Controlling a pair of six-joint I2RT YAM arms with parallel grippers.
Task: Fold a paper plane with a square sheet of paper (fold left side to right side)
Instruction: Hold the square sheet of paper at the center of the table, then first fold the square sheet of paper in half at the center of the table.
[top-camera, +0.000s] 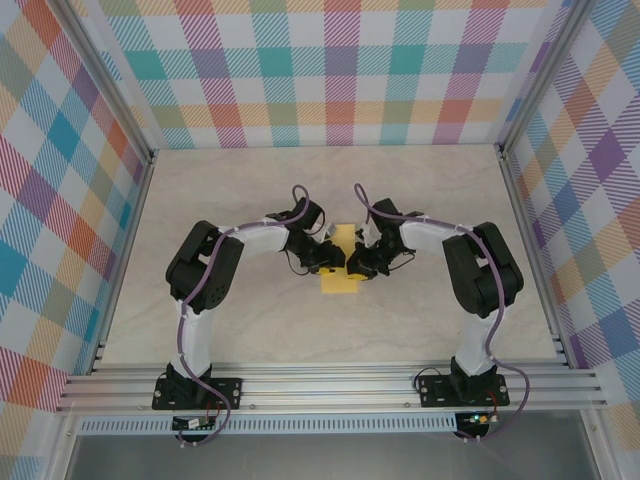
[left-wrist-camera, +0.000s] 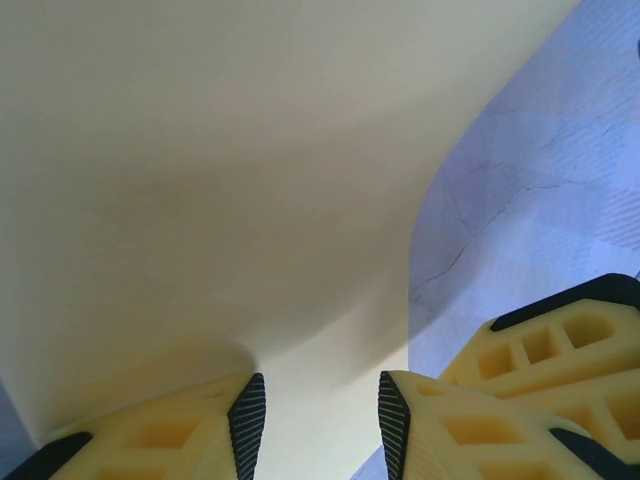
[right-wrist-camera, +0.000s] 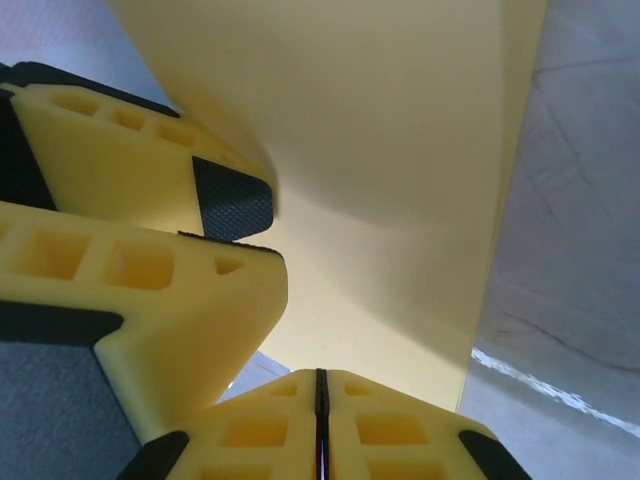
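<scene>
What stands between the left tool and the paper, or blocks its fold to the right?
Nothing visible separates the left tool from the sheet of paper; its open jaws sit at the curved sheet. The right tool, closed on the sheet's edge, crowds the right side where the fold lands.

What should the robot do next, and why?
Probably the right gripper, shut on an edge of the square sheet of paper, should stay at the right side and soon open, as the sheet is already folded over to about half its width. The sheet is bowed up, not creased, and the left gripper stands open.
</scene>
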